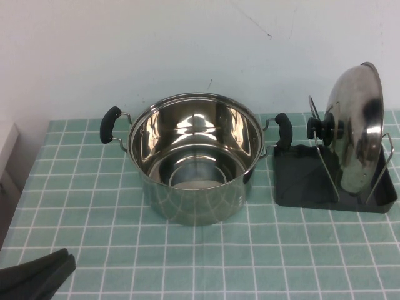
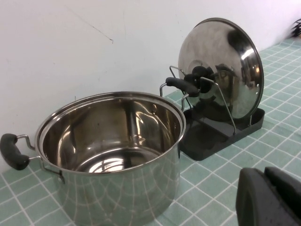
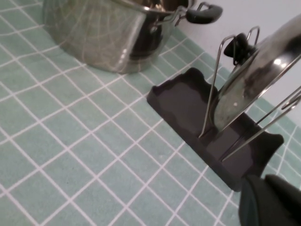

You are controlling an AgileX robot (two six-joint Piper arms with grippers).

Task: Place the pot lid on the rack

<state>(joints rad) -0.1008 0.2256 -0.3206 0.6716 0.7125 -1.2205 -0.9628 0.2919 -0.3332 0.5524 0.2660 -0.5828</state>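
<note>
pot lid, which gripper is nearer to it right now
Right. The right gripper sits just off the rack holding the pot lid; the left gripper is at the table's near left corner, in front of the pot.

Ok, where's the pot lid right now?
In the high view the pot lid stands on edge in the rack at the table's right side, just right of the pot, knob facing the pot.
</note>
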